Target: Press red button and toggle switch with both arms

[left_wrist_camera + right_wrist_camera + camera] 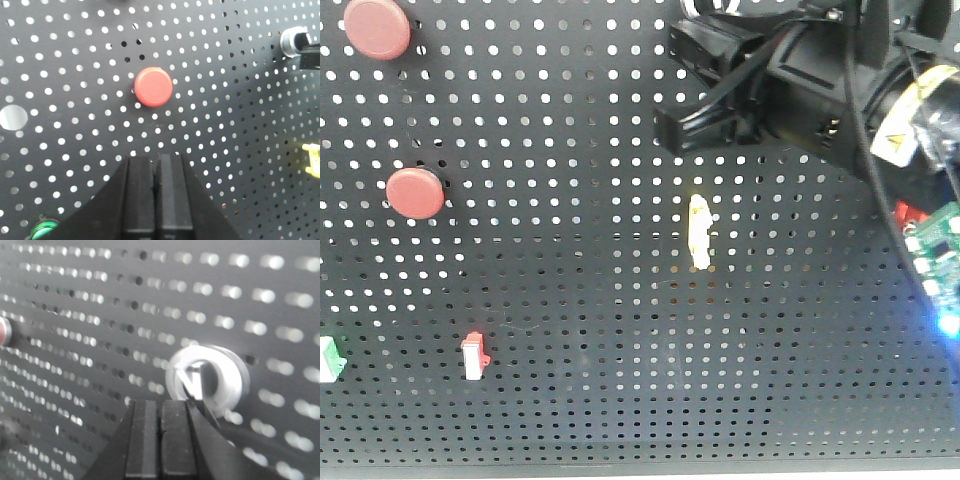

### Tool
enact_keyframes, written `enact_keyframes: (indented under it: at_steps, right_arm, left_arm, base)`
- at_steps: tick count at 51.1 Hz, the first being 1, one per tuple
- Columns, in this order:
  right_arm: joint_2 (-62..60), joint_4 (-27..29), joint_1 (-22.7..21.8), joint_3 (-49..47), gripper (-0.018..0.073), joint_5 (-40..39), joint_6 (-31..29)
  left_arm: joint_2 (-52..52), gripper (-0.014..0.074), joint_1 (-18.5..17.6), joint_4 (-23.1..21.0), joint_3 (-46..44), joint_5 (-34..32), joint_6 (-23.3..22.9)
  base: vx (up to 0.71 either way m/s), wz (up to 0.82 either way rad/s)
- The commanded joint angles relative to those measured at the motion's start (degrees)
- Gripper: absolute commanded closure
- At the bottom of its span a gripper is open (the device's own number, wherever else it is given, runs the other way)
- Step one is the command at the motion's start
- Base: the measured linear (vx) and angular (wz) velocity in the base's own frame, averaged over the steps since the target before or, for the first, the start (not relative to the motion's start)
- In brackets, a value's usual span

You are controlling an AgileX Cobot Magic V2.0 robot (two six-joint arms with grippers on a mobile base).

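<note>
red button (pixel 153 87) sits on the black pegboard (pixel 240 150), straight ahead of the left gripper (pixel 156 165), whose jaws are pressed together and stop short of it. over at the silvery toggle switch (pixel 207 375), blurred, the right gripper (pixel 160 407) is likewise closed, its tip just beside the collar; contact i can't tell. i'd call this the lining-up step. next, the left needs a straight push forward, the right a nudge on the lever. a cream switch (pixel 699 232) stands nearby.

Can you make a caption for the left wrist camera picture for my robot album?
Shut left gripper aimed at a round red button on the black pegboard.
</note>
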Motion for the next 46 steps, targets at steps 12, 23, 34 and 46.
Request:
enact_keyframes:
  at_steps: [12,23,34,46]
  right_arm:
    - [-4.5,-2.0,-1.5,-2.0,0.0563,-3.3,-0.5]
    - [-12.1,-2.0,-1.4,5.9,0.0563,-2.9,-0.4]
    - [-20.9,-3.1,-1.4,16.2,0.0563,-2.9,-0.5]
    - [-23.0,-4.0,-1.4,19.5,0.0563,-2.8,-0.5]
  left_arm:
    - [0.2,0.0596,-0.2,-0.5,-1.5,-4.1,-0.3]
    - [0.2,0.0596,-0.2,-0.5,-1.5,-4.1,-0.3]
    - [0.2,0.0594,-0.2,-0.5,-1.5,-3.9,-0.3]
    - [0.2,0.0594,-0.2,-0.5,-1.5,-3.7,-0.3]
  base:
    - [0.0,0.0]
    - [0.0,0.0]
    - [0.0,0.0]
    - [0.0,0.0]
